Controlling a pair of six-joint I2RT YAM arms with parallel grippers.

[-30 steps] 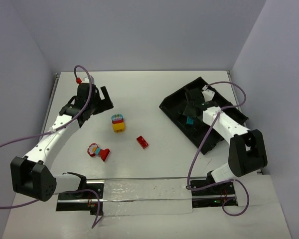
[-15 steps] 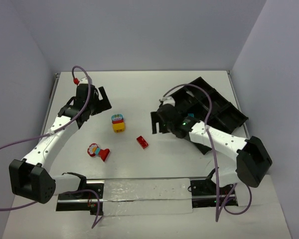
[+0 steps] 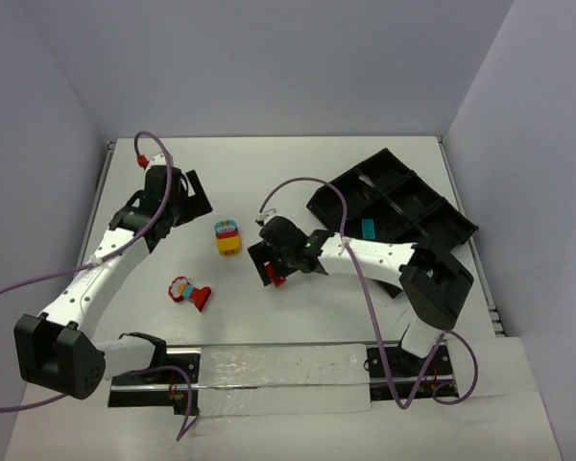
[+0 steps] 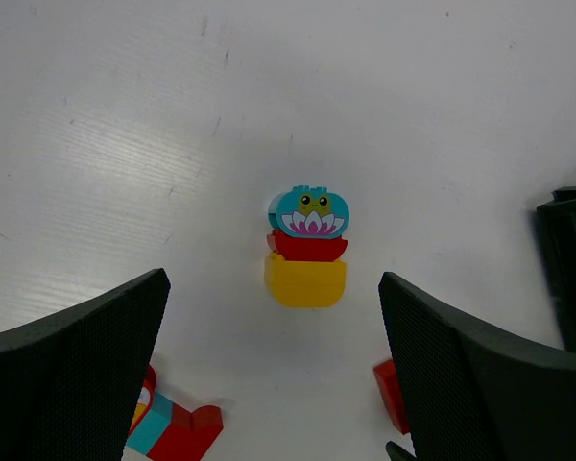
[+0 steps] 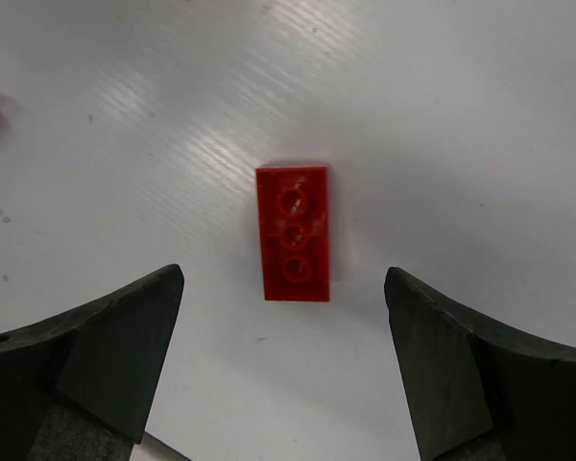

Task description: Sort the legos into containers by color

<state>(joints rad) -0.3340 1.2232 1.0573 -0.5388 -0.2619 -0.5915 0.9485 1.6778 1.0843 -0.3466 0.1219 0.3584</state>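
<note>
On the white bench [image 3: 298, 173], the left end effector [image 4: 274, 375] hangs spread above a yellow-red-cyan stack [image 4: 306, 252] with a frog picture on top, the right end effector [image 5: 283, 370] is spread around a flat red brick [image 5: 294, 233], and a cyan brick [image 3: 368, 229] lies in the black tray [image 3: 418, 197].

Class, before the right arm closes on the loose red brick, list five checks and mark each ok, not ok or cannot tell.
1. Right gripper open: ok.
2. Red brick centred between its fingers: ok.
3. Brick lies alone, nothing touching it: ok.
4. Fingers low enough to grip: cannot tell.
5. Left gripper well apart from the right one: ok.
</note>
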